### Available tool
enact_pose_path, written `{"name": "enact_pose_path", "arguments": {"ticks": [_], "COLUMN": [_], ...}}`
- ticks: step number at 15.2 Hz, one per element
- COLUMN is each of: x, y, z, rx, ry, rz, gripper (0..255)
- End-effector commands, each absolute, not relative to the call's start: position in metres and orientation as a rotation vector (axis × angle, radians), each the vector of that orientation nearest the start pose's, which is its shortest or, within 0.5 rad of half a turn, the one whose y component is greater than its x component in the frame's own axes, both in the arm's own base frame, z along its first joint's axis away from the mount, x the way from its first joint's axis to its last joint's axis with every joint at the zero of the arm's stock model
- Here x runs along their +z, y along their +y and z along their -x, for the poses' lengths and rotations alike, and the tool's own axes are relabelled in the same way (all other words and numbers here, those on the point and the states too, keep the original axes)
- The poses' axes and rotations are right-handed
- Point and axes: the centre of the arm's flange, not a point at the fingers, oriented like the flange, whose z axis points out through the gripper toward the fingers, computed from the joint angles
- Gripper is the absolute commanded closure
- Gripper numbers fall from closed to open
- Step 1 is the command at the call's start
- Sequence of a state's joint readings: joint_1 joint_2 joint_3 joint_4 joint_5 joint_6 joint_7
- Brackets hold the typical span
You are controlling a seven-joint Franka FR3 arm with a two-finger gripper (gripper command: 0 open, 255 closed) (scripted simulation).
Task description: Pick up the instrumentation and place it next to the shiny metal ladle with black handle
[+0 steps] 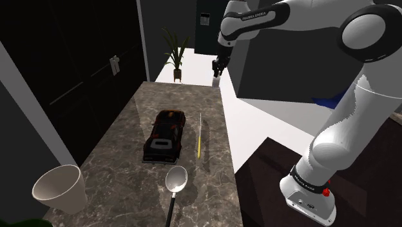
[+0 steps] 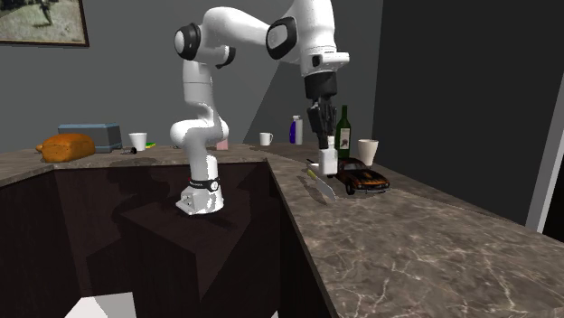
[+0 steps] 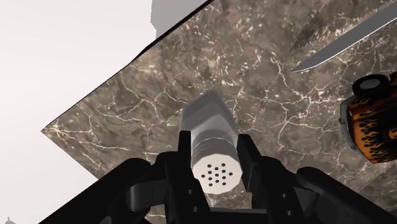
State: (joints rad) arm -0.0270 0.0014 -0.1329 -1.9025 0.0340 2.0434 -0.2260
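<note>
The gripper (image 3: 216, 147) squeezes a grey shaker (image 3: 208, 118) with little holes on top — right at the far corner of the stone counter (image 1: 116, 148). The ladle (image 1: 176, 179) lies well apart — near an open pale cup (image 1: 60, 187).

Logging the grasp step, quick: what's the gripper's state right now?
Gripper: closed on the grey shaker, one finger on each side just below its perforated top.
</note>
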Motion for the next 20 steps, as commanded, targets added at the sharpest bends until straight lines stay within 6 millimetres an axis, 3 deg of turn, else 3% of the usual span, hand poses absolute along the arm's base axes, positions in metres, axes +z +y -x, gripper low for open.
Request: {"name": "enact_pose_path", "arguments": {"ticks": [1, 3, 20], "x": [0.517, 0.524, 0.525], "y": [-0.09, -0.09, 0.082], "z": [-0.567, -0.567, -0.424], "rx": [-0.223, -0.223, -0.223], "ry": [-0.083, -0.083, -0.083], "rz": [3.129, 3.129, 3.129], "gripper": [255, 255, 255]}}
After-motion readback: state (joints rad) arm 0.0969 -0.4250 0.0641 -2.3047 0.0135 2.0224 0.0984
